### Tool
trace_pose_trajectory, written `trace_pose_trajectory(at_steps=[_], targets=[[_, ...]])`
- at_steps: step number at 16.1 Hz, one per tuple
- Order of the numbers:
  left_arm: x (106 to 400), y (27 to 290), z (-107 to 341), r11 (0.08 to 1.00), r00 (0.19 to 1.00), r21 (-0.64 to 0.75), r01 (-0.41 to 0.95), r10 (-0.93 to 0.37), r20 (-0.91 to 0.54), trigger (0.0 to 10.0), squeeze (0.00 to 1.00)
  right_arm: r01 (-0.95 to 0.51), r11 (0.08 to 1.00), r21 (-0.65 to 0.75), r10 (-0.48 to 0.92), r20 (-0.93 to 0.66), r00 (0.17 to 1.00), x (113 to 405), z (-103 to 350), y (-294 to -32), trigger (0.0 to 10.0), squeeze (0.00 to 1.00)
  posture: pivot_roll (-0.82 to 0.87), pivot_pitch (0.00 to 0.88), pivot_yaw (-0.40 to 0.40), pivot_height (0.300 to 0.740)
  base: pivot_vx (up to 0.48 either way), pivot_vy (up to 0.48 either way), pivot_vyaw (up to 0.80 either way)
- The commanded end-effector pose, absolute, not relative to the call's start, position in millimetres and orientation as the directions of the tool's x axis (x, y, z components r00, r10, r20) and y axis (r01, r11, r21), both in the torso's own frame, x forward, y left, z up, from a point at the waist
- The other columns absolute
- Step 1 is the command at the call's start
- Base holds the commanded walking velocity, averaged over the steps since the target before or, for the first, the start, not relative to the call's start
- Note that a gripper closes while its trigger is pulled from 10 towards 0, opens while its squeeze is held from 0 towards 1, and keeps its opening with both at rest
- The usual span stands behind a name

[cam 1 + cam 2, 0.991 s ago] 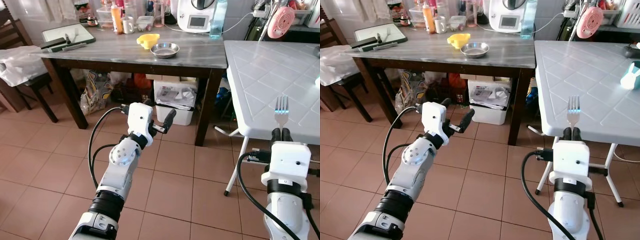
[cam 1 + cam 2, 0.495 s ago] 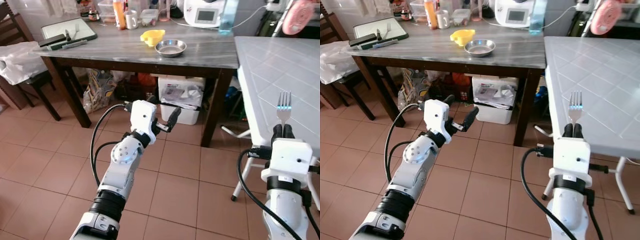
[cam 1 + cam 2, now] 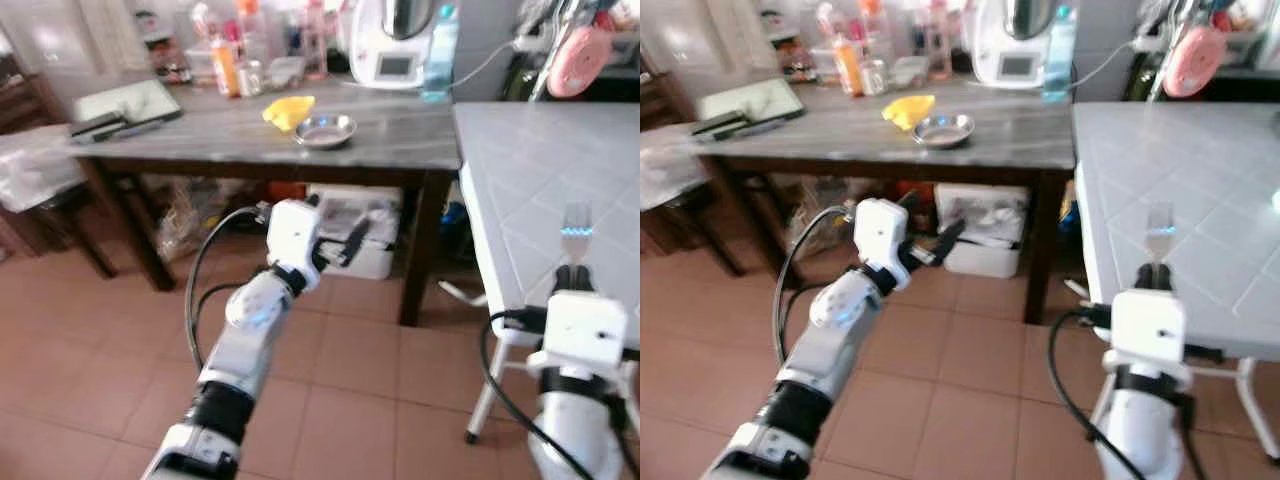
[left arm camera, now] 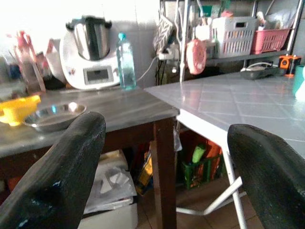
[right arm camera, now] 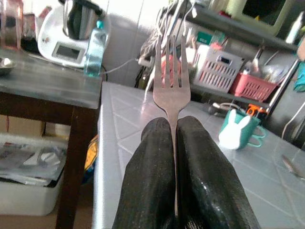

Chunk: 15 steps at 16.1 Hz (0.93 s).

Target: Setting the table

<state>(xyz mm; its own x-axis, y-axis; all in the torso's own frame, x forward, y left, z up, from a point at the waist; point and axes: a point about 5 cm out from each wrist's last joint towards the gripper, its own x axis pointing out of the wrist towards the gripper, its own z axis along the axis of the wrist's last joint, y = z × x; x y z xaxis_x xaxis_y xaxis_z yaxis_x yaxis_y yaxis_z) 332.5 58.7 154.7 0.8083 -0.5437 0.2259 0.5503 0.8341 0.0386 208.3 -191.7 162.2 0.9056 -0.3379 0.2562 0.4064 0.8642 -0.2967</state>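
Right gripper [image 5: 174, 143]: fingers pressed together on the handle of a metal fork [image 5: 171, 83], tines pointing up and forward, clear of the black pads. In the head views the fork [image 3: 576, 222] stands upright above the gripper, against the top of the white tiled table [image 3: 530, 170]. On that table, further back, a teal cup with a white rabbit face [image 5: 237, 130].

Left gripper [image 3: 342, 238]: fingers spread wide, nothing between them; held out over the terracotta floor tiles [image 3: 120, 350], in front of the dark wooden table with a grey top [image 3: 390, 125]. On that top: a steel bowl [image 3: 325, 130] just beside a yellow cup [image 3: 287, 111], a clear water bottle [image 4: 126, 62], a white kitchen machine [image 4: 89, 52]. A white storage box [image 3: 985, 240] sits under it. Head views blurred.
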Motion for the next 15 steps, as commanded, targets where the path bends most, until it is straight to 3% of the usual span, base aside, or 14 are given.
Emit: trace_pose_trajectory(at_steps=[1,4,13,15], targets=[[332.9,57.8,156.6,0.833,0.807,0.036,0.552,-0.545,0.228,10.0,0.0,0.4,0.865,-0.304,-0.319,0.282,0.905,209.0,168.0,-189.4,10.0,0.0,-0.07,0.054,0.067,0.74,0.446,0.0,0.0],[331.1,59.4,151.1,0.838,0.817,0.041,0.544,-0.541,0.2,10.0,0.0,0.395,0.865,-0.31,-0.315,0.278,0.908,207.9,167.5,-190.6,10.0,0.0,-0.07,0.057,0.055,0.74,0.368,0.0,0.0],[326.1,62.4,140.6,0.838,0.827,0.038,0.544,-0.543,0.146,10.0,0.0,0.377,0.871,-0.314,-0.302,0.264,0.916,206.9,166.1,-187.6,10.0,0.0,-0.06,0.075,0.044,0.74,0.0,0.0,0.0],[326.2,62.6,139.8,0.838,0.827,0.037,0.545,-0.544,0.139,10.0,0.0,0.38,0.871,-0.312,-0.305,0.263,0.915,206.6,165.7,-187.6,10.0,0.0,-0.06,0.077,0.046,0.74,0.0,0.304,0.0]])
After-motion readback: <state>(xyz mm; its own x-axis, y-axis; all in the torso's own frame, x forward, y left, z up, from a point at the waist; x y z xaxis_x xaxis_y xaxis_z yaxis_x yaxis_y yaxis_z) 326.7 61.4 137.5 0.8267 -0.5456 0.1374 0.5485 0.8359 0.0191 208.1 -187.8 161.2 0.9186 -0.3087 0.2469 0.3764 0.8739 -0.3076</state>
